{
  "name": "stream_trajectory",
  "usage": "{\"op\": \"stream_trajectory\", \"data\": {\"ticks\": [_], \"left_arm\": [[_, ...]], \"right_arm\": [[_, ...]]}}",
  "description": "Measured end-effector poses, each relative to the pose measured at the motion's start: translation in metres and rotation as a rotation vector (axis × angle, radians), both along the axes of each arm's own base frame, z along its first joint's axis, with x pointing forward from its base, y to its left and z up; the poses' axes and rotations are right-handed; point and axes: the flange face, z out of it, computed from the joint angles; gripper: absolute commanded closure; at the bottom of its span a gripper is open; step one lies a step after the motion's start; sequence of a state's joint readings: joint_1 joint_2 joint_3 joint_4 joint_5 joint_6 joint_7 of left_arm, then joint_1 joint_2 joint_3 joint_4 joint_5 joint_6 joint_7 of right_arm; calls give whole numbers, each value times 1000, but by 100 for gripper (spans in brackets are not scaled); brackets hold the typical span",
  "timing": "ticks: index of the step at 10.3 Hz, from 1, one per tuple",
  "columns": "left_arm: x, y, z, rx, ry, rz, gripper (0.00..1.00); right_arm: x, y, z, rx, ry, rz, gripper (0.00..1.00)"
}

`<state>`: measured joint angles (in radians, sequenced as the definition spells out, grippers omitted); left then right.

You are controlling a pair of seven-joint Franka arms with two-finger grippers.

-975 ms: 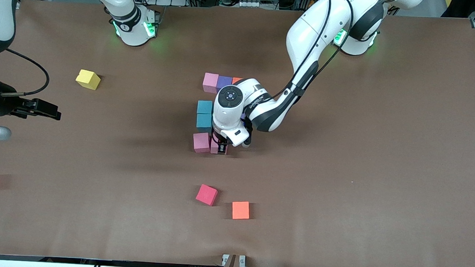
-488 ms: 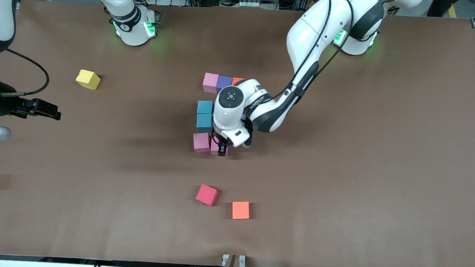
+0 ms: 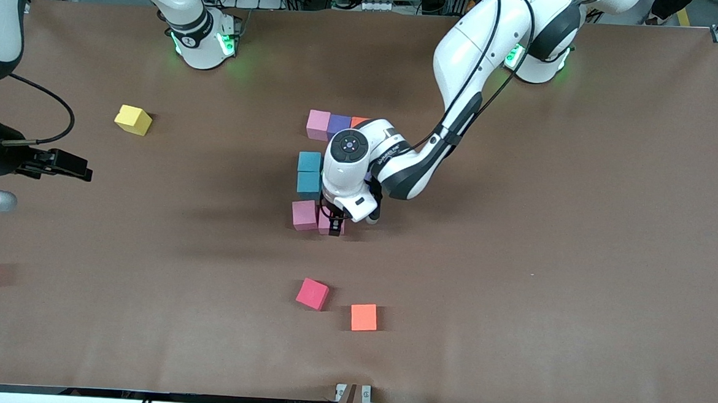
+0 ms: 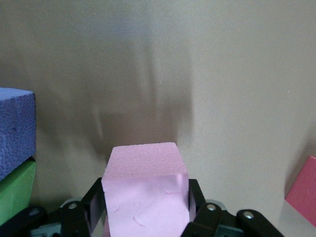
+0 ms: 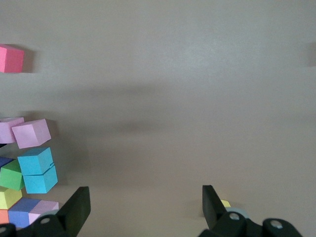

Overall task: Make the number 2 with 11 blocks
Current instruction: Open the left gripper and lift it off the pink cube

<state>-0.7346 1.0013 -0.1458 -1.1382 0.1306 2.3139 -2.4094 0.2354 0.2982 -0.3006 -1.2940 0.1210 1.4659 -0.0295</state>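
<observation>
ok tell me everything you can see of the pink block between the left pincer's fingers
The pink block is a matte, foam-like cube, upright on the brown table. It sits between the fingers of the left pincer, beside another pink block at the nearer end of the formation. Whether the fingers press it cannot be told.

Brown table (image 3: 577,268); small grey bracket (image 3: 353,393) at table edge nearest front camera.

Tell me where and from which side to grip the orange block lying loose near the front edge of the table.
Take the orange block from straight above, one finger on each of two opposite side faces. It lies flat, nearly square to the table edges, and its flat parallel sides suit a two-finger pinch. The red block sits close by toward the right arm's end, so the faces nearer to and farther from the front camera probably give the fingers more room.
</observation>
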Motion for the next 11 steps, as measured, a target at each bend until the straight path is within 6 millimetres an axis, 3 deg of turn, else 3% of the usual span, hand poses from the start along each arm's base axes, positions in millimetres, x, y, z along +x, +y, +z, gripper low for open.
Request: {"op": "stream_trajectory", "data": {"ticks": [11], "left_arm": [[-4,1,19,41,37,-5,27]], "right_arm": [[0,0,0,0,0,0,0]]}}
